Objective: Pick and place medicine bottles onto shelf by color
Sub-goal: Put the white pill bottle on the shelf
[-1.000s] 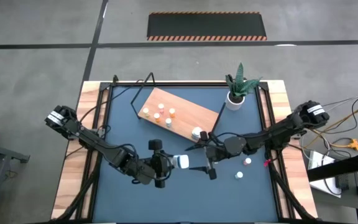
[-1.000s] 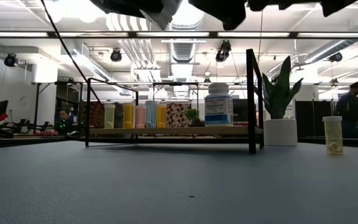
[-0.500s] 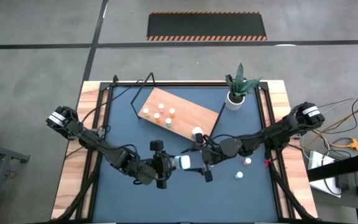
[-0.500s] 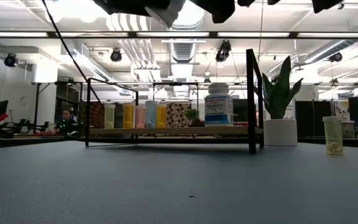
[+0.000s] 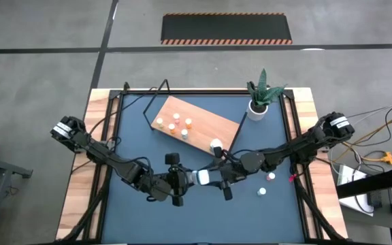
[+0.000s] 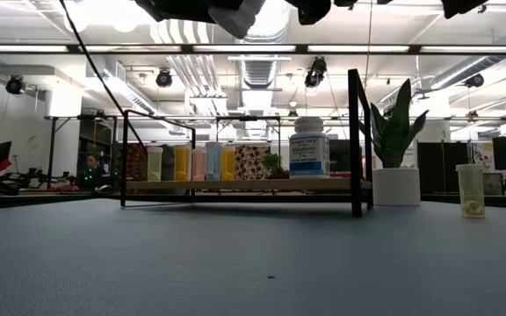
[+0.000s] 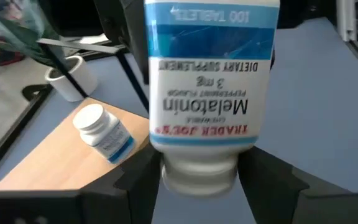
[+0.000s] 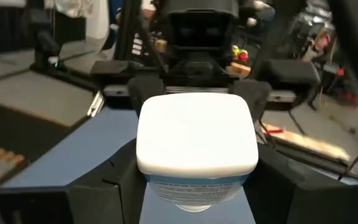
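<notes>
My left gripper [image 5: 188, 178] and right gripper [image 5: 218, 178] meet mid-air over the table's centre, both clamped on one white bottle [image 5: 203, 177]. The shelf [image 5: 206, 122], up at 12 o'clock, holds another white bottle [image 5: 215, 145] plus small ones.

The bottle [image 7: 210, 93] looks like smooth white plastic, with a glossy printed paper label in blue and white. The shelf [image 5: 203, 117] is matt light-brown wood with visible grain, framed in thin black metal. The counter [image 5: 203, 211] has a matt dark blue top with a fine texture and pale wood edges. The pot [image 5: 256, 109] is smooth and white.
</notes>
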{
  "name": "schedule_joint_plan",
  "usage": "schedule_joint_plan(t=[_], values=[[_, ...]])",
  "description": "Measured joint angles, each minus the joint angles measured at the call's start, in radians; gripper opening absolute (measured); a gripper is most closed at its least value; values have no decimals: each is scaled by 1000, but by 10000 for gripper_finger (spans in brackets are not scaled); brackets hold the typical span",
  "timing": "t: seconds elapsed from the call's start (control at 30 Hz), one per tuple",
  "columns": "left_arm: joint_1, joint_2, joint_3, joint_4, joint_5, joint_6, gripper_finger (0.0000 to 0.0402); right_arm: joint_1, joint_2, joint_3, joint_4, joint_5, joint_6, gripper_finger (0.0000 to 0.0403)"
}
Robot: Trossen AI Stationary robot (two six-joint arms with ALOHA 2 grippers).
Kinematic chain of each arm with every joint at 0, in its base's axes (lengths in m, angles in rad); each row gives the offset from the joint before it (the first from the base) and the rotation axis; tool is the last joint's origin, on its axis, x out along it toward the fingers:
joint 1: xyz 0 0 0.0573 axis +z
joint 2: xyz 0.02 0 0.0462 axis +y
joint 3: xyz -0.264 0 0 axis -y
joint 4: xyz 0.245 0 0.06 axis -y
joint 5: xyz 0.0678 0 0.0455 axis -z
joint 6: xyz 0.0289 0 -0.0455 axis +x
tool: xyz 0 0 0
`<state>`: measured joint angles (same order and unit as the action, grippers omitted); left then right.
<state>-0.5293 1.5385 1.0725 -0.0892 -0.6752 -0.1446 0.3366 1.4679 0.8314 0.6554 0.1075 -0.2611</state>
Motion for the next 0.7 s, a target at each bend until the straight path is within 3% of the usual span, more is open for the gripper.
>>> schedule_joint_plan(t=[0.23, 0.33, 0.47, 0.57, 0.7], values=[[-5, -41, -1, -65, 50, 26, 243, 61, -66, -1, -126, -2, -175, 215], [-10, -54, -25, -8, 82, 49, 250, 111, -102, -21, -144, 37, -284, 210], [-9, -51, -112, 210, 126, 107, 250, 181, -153, -63, -53, 126, -460, 205], [-4, -50, -191, 469, 152, 189, 250, 216, -178, -111, 80, 129, -582, 205], [3, -50, -288, 849, 260, 288, 250, 227, -186, -135, 191, 129, -747, 206]])
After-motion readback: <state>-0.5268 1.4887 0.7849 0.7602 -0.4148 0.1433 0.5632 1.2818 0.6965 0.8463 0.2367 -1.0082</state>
